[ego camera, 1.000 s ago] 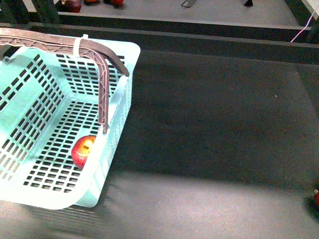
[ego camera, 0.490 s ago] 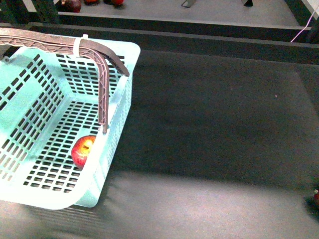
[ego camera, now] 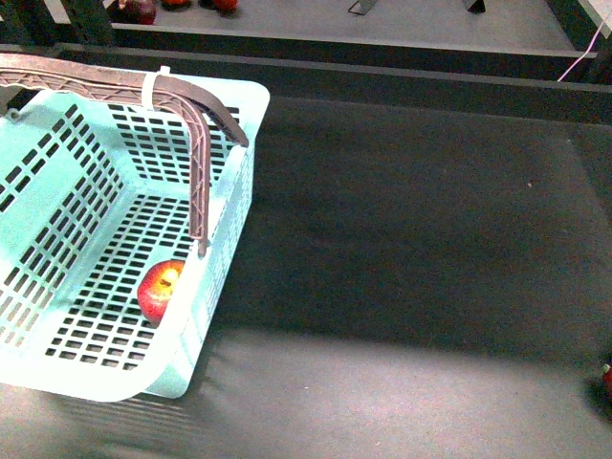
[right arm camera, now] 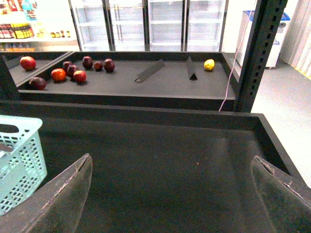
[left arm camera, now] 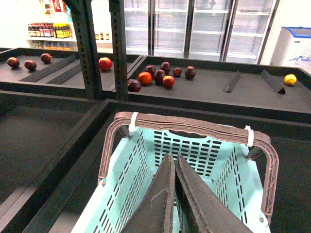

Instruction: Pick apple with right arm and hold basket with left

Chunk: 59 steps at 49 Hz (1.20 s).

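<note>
Red apple (ego camera: 160, 290) lies inside the basket (ego camera: 57, 206), lower left of frame; left pincer (left arm camera: 174, 194) together, right pincer (right arm camera: 170, 194) apart.

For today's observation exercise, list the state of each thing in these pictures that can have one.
basket: upright on the dark surface, swing handle raised.
apple: lying in the basket against its wall, ungripped.
left gripper: shut, empty, above the basket.
right gripper: open wide, empty, over bare surface.
</note>
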Motion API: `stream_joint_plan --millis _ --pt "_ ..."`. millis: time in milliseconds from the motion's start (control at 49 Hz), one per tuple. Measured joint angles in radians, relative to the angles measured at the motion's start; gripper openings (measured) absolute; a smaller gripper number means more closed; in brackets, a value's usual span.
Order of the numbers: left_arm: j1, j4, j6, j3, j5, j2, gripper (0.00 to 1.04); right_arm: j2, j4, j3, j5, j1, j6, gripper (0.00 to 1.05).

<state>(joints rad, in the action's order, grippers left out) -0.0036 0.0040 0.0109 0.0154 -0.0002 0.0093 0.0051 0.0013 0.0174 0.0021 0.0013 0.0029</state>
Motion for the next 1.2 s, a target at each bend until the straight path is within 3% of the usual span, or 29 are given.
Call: stream_joint_plan --millis 776,1061,1204 --pt "0.0 -0.002 0.0 0.0 0.0 -0.003 0.03 0.0 0.0 0.0 0.0 0.0 0.0 0.96" --pt "0.0 -0.002 0.0 0.0 0.0 -0.003 0.51 0.0 0.0 0.0 0.0 0.0 0.0 0.96" --pt "0.0 -0.002 0.0 0.0 0.0 -0.003 0.83 0.0 0.0 0.0 0.0 0.0 0.0 0.96"
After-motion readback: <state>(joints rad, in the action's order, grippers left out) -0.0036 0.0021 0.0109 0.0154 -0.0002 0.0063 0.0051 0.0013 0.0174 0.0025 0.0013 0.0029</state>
